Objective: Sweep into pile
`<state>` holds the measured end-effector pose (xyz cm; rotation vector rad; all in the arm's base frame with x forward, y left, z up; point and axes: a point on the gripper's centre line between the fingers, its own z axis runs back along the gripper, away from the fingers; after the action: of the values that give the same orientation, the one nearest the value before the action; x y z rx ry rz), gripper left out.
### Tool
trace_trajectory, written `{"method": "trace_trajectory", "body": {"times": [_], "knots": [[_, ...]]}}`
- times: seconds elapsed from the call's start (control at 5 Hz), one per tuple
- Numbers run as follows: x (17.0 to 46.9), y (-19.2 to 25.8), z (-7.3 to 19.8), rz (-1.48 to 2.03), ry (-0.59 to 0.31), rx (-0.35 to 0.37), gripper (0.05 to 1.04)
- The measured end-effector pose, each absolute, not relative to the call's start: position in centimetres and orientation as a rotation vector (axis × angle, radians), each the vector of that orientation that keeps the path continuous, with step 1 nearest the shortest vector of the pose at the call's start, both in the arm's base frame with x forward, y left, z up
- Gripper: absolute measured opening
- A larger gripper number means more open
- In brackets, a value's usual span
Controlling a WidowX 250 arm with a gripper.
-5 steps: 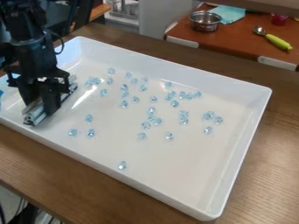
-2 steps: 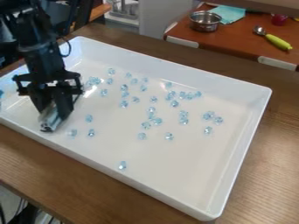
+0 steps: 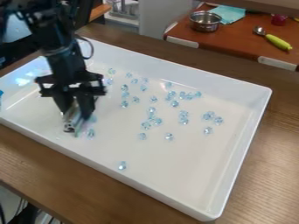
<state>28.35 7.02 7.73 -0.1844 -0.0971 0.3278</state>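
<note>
My gripper (image 3: 77, 113) hangs low over the left part of the white tray (image 3: 169, 188), shut on a silvery sweeping tool (image 3: 71, 122) that stands at the tray's floor. Small clear-blue beads lie scattered to the right of the tool: one (image 3: 90, 133) is close beside it, a cluster (image 3: 153, 120) lies mid-tray, and others (image 3: 209, 116) are toward the right wall. A lone bead (image 3: 122, 165) rests near the front wall. The arm and gripper hide part of the tray's left side and any beads behind them.
The tray's raised walls surround the work area on a brown wooden table (image 3: 262, 175). On a reddish table behind are a metal pot (image 3: 205, 21), a teal cloth (image 3: 227, 13) and a spoon with a green handle (image 3: 278, 42).
My gripper has moved right across the tray with the tool. The beads that lay at its left edge are now hidden behind it or close against the tool; the beads farther right have not moved.
</note>
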Motion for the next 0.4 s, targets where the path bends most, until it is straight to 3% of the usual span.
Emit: {"method": "trace_trajectory", "body": {"times": [0.4], "knots": [[29.9, 2.0, 7.9, 0.389, -0.027, -0.245, 0.38]]}}
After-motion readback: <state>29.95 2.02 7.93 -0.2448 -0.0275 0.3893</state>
